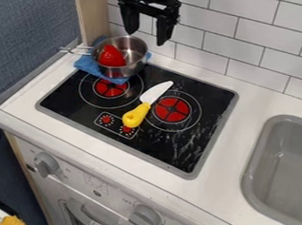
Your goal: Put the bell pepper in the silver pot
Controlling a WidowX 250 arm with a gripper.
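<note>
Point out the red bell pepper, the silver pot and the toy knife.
Bell pepper (112, 56): camera view, on its red side.
Silver pot (138, 62): camera view, on its metal wall, right of the pepper.
Toy knife (135, 116): camera view, on its yellow handle.

Below the fingers (163, 32), the blue cloth (87, 64) is partly hidden by the silver pot (134, 66); farther right, the sink (261, 139) is cut off by the edge.

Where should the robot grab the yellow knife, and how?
By its rounded yellow handle, coming straight down from above. The knife lies flat on the black stovetop, so the open claw could probably squeeze across the handle's long sides, which look chunkier than the blade.
</note>
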